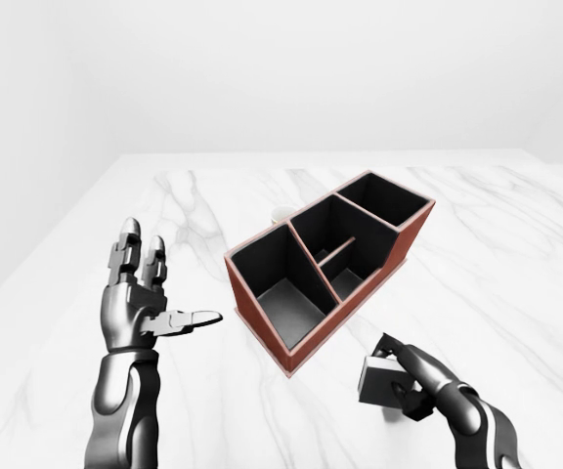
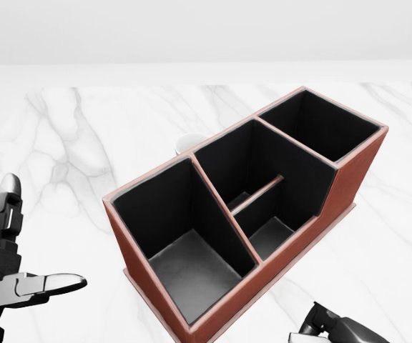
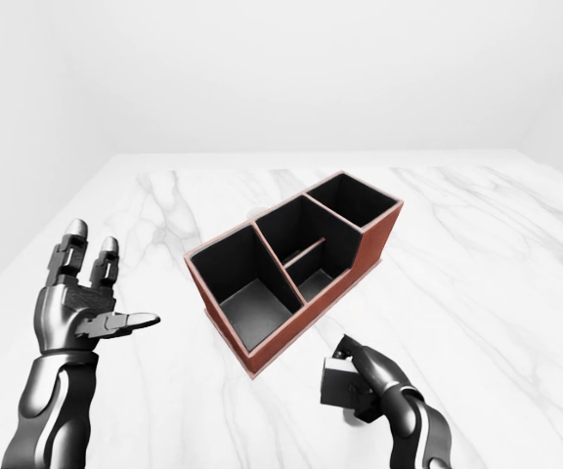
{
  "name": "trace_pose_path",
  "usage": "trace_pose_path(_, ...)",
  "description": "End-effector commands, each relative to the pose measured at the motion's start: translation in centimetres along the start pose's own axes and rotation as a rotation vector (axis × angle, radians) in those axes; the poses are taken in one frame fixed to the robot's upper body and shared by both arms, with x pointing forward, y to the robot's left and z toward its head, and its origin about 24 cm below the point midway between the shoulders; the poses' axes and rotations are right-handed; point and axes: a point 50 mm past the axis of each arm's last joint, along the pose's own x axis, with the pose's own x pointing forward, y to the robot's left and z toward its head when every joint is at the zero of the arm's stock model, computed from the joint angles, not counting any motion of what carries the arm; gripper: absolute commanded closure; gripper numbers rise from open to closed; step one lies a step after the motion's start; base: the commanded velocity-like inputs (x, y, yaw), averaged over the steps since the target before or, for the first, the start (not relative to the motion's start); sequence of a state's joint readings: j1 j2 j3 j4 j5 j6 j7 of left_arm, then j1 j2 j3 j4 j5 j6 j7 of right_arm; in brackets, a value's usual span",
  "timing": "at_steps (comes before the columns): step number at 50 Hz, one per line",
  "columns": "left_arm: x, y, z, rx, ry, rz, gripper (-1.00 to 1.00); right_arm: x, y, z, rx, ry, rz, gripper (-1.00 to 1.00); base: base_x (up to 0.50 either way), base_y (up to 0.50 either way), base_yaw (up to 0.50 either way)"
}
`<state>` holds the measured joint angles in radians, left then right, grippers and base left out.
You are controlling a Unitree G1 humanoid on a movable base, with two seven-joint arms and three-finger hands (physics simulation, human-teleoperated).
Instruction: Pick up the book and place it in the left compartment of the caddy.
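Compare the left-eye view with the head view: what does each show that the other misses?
Only the left-eye view shows the book with the right hand closing its fingers on it, both forearms, and the whole table. The head view gives a closer look at the floor of the caddy's left compartment and shows more of the white cup at the caddy's upper side. Both show the caddy and the open left hand.
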<state>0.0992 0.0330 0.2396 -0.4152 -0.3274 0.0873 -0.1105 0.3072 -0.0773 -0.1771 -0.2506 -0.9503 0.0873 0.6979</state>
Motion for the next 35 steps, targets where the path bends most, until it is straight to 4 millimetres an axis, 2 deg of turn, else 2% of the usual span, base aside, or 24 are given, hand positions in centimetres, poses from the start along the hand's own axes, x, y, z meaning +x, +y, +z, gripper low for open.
trace_pose_path(1, 0.0, -0.1, -0.2, 0.001, 0.008, -0.002, -1.00, -0.2, -0.3, 0.9, -0.016, -0.031, -0.020, 1.00, 0.00, 0.00, 0.00)
trace_pose_path(8, 0.0, -0.1, 0.1, 0.002, -0.004, -0.002, -1.00, -0.3, -0.9, 1.9, -0.095, -0.037, -0.049, 1.00, 0.00, 0.00, 0.00)
trace_pose_path(13, -0.1, -0.1, 0.2, 0.001, -0.006, -0.003, -1.00, -1.3, -2.9, 3.9, -0.215, -0.050, -0.165, 1.00, 0.00, 0.00, 0.00)
trace_pose_path(19, -0.1, -0.1, 0.2, 0.001, -0.007, -0.004, -1.00, -3.2, -4.8, 6.3, -0.305, -0.069, -0.322, 1.00, 0.00, 0.00, 0.00)
trace_pose_path(35, -0.1, -0.2, 0.1, -0.009, -0.006, -0.013, -1.00, -7.5, -7.6, 8.9, -0.401, -0.027, -0.617, 1.00, 0.00, 0.00, 0.00)
